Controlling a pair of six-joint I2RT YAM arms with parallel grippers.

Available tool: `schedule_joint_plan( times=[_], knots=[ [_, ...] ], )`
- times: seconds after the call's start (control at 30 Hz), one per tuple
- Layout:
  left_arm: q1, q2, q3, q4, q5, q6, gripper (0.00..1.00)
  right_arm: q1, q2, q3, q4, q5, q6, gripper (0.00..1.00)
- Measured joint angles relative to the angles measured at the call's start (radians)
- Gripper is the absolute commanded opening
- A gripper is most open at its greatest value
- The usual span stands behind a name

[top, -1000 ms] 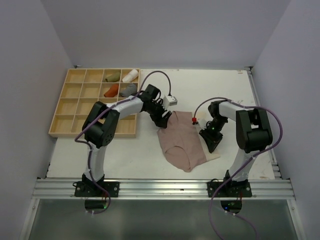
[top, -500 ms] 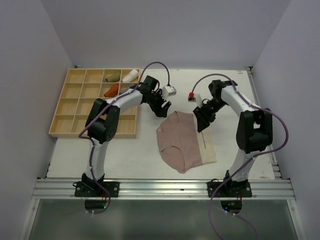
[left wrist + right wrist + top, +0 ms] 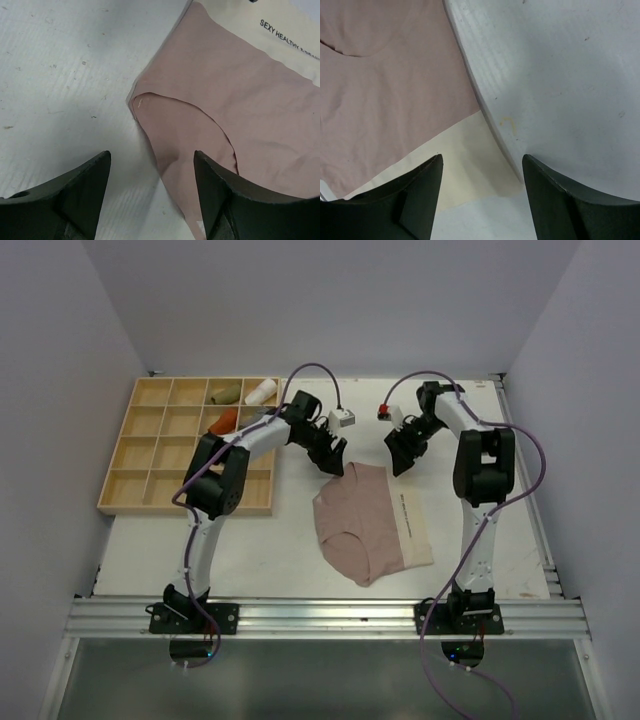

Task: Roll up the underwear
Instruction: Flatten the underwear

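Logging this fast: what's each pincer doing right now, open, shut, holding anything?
Left pincer: open, holding nothing, at the edge of the pale pink cloth underwear.
Right pincer: open, holding nothing.

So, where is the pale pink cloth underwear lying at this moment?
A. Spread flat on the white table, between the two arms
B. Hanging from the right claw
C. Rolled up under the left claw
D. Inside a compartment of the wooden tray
A: the pale pink cloth underwear lies spread flat on the white table, and the left claw and the right claw are both open and hold nothing.
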Motion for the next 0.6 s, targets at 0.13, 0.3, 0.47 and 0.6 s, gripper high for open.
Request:
schedule_joint_plan(
  times=[0.13, 0.3, 0.47, 0.6],
  knots=[
    [0.0, 0.0, -0.018, 0.01, 0.042, -0.042, 0.63, 0.001, 0.029, 0.04, 0.0, 0.0, -0.05, 0.61],
    [0.0, 0.01, -0.034, 0.017, 0.096, -0.093, 0.49, 0.001, 0.047, 0.043, -0.012, 0.001, -0.103, 0.39],
    [0.005, 0.062, 0.017, 0.014, 0.133, -0.131, 0.28, 0.001, 0.063, 0.048, -0.037, -0.003, -0.12, 0.25],
    [0.023, 0.113, 0.087, 0.003, 0.145, -0.142, 0.11, 0.001, 0.09, 0.089, -0.053, -0.008, -0.113, 0.15]
  ],
)
